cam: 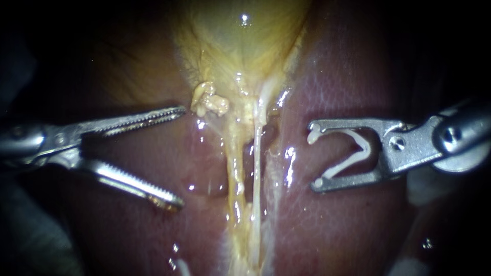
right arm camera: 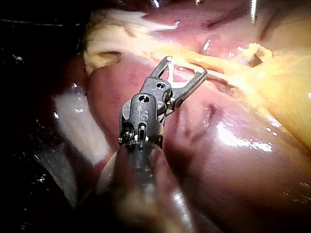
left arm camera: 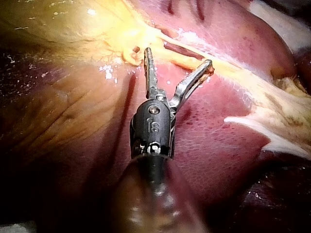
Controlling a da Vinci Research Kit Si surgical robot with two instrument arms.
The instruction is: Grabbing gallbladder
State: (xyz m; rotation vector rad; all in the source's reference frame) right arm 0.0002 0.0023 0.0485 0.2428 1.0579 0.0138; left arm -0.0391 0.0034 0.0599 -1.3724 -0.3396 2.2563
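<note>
The gallbladder (cam: 240,46) sits at the top middle of the endoscope view. It is a glistening yellow-green sac that narrows downward into two thin pale tubes (cam: 255,168) running over the dark red liver (cam: 353,71). Your left instrument (cam: 179,156) hovers just beside that narrowing neck. Its toothed jaws are spread wide with nothing between them, probably lined up to close on the sac's lower end. Your right instrument (cam: 313,156) hangs off to the other side over the liver. Its jaws stand apart yet cradle a white clip (cam: 367,149), likely parked clear of the grab.

Glossy gallbladder (cam: 240,46), smooth plastic clip (cam: 366,148)
</note>
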